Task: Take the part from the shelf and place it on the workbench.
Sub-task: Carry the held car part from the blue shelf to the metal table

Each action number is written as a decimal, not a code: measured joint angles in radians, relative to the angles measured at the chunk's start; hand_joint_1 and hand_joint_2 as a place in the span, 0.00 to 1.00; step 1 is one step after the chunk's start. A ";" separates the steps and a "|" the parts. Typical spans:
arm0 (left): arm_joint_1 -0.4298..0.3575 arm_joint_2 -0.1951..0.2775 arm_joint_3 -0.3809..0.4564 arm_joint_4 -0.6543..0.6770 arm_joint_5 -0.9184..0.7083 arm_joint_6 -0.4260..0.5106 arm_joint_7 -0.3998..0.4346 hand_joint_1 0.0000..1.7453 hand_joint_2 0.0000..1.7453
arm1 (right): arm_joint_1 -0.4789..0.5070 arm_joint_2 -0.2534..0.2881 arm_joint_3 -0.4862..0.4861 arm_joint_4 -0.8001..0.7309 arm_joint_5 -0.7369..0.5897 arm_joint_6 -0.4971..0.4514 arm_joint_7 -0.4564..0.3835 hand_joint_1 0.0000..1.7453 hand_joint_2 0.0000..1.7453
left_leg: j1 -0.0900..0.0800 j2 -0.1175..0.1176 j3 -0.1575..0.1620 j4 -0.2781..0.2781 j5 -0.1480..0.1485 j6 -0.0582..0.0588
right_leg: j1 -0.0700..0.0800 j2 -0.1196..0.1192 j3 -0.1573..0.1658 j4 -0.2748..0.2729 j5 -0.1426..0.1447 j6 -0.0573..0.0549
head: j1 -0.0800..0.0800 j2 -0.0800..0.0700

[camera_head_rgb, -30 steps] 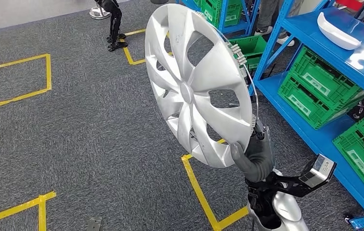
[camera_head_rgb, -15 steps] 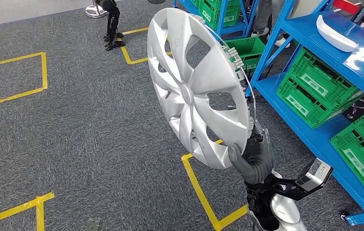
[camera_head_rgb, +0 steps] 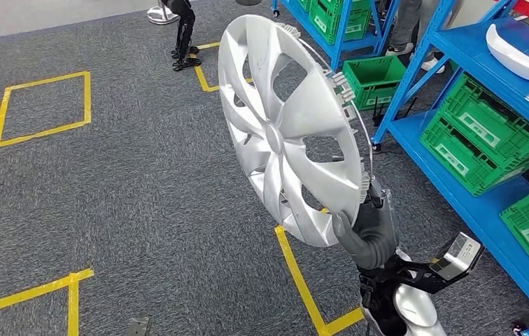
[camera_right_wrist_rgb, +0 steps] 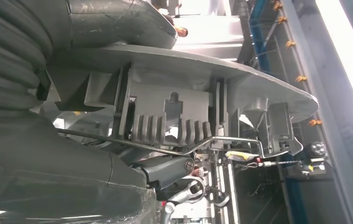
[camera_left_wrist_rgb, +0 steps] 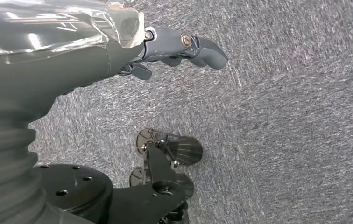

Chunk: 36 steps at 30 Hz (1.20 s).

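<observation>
The part is a large silver wheel cover (camera_head_rgb: 283, 133) with wide spokes and a wire ring on its back. It stands on edge in the air over the grey carpet. My right hand (camera_head_rgb: 367, 234) grips its lower rim from below, thumb on the front face. In the right wrist view the cover's ribbed back rim (camera_right_wrist_rgb: 188, 93) lies against my right hand (camera_right_wrist_rgb: 95, 28), which clamps it. My left hand (camera_left_wrist_rgb: 118, 51) hangs over the carpet with its fingers apart and nothing in them.
A blue shelf (camera_head_rgb: 471, 203) runs along the right with green crates (camera_head_rgb: 482, 136) and a white part (camera_head_rgb: 517, 49) on top. Another green crate (camera_head_rgb: 374, 77) sits low behind the cover. Yellow tape (camera_head_rgb: 304, 287) marks the floor. A person's legs (camera_head_rgb: 408, 21) stand at the back.
The whole floor and shelf have shifted to the right in the picture, so the camera has turned. The wheel cover stays in my right hand's grip.
</observation>
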 joint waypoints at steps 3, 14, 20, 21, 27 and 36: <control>0.000 0.001 -0.002 0.000 -0.003 0.000 0.000 0.00 1.00 | 0.001 0.001 0.000 -0.002 0.001 -0.002 -0.001 1.00 1.00 | 0.012 0.032 -0.084 0.177 -0.085 -0.021 | -0.001 -0.023 0.004 -0.002 -0.001 -0.007 | -0.002 0.000; -0.001 0.003 -0.010 0.002 -0.005 0.000 0.003 0.00 1.00 | 0.004 -0.001 0.005 -0.005 0.004 -0.007 -0.002 1.00 1.00 | 0.012 0.088 0.013 -0.030 0.022 -0.007 | 0.011 -0.107 0.008 0.004 -0.020 0.024 | 0.001 0.000; -0.003 0.003 -0.010 0.003 -0.003 0.001 0.005 0.00 1.00 | 0.018 -0.005 0.005 -0.006 0.006 -0.012 -0.005 1.00 1.00 | 0.012 0.014 0.012 -0.041 0.034 0.021 | 0.002 -0.021 -0.140 0.301 -0.135 0.012 | 0.004 0.000; -0.003 0.003 -0.010 0.003 -0.003 0.001 0.006 0.00 1.00 | 0.021 -0.006 0.005 -0.006 0.006 -0.012 -0.005 1.00 1.00 | 0.012 0.000 0.012 -0.040 0.034 0.021 | 0.002 -0.019 -0.144 0.301 -0.126 0.017 | 0.004 0.000; -0.002 0.003 -0.010 0.003 0.000 0.002 0.007 0.00 1.00 | 0.019 -0.006 0.006 -0.006 0.007 -0.012 -0.005 1.00 1.00 | 0.008 -0.067 -0.002 -0.022 0.031 0.003 | -0.001 0.037 -0.022 0.026 -0.010 0.027 | 0.003 0.000; 0.003 0.005 -0.011 0.006 0.001 0.002 0.009 0.00 1.00 | 0.021 0.000 0.006 -0.006 0.007 -0.012 -0.007 1.00 1.00 | 0.019 0.043 -0.142 0.261 -0.088 -0.033 | 0.006 -0.053 -0.008 0.020 -0.013 -0.010 | -0.002 0.000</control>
